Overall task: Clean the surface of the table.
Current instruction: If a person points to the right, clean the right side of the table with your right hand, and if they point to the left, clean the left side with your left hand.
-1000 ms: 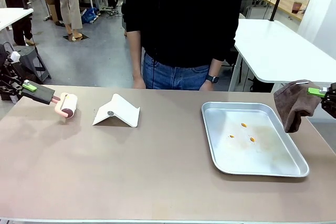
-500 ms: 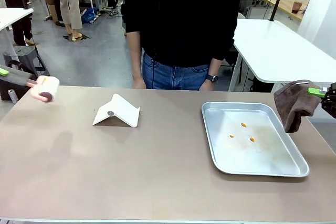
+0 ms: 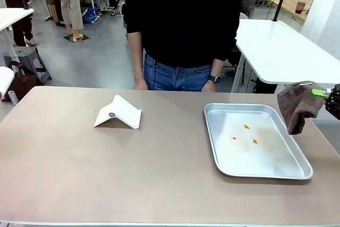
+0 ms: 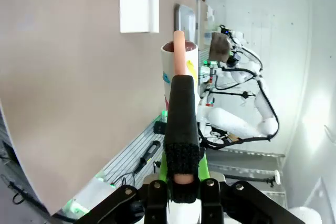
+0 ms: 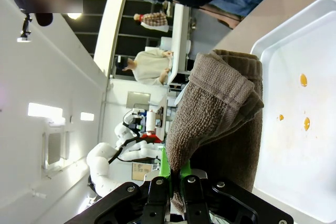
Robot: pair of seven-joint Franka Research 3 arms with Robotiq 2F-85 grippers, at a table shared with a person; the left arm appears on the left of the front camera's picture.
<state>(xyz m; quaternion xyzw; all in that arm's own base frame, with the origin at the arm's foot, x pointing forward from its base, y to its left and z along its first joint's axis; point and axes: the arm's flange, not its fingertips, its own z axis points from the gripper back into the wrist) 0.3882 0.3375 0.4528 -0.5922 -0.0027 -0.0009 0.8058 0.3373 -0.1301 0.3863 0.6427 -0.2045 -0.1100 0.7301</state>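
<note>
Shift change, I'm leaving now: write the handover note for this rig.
Left gripper: shut on the lint roller handle, held off the table at its left end.
Right gripper: shut on the brown cloth, hanging by the metal tray.
On the table: folded white card left of centre; tray on the right, orange specks inside.
Done: nothing confirmable; neither tool touches the top.
Left: likely wiping the whole top.

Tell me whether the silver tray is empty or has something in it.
Not empty. Three small orange bits lie on the floor of the silver tray, with faint smears around them.
</note>
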